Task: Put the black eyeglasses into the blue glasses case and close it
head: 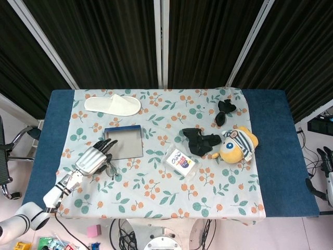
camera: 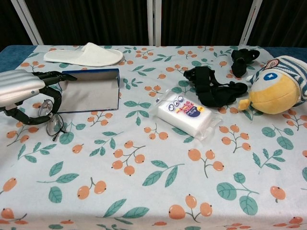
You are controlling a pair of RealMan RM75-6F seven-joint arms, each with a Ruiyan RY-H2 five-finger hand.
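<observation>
The black eyeglasses (camera: pixel 52 122) (head: pixel 111 167) lie on the floral cloth just in front of the blue glasses case (camera: pixel 91 91) (head: pixel 125 142), which lies open with its grey inside up. My left hand (camera: pixel 24 88) (head: pixel 92 159) hovers low over the glasses from the left. Its fingers (camera: pixel 53 93) curve down over the far lens and its thumb reaches in from the near side. The glasses still rest on the cloth. My right hand (head: pixel 328 166) shows only as a sliver at the right edge of the head view, off the table.
A white slipper (camera: pixel 84 55) lies behind the case. A white packet (camera: pixel 184 114) sits mid-table. Further right are a black strap bundle (camera: pixel 211 88), a small black item (camera: pixel 242 57) and a yellow plush toy (camera: pixel 276 86).
</observation>
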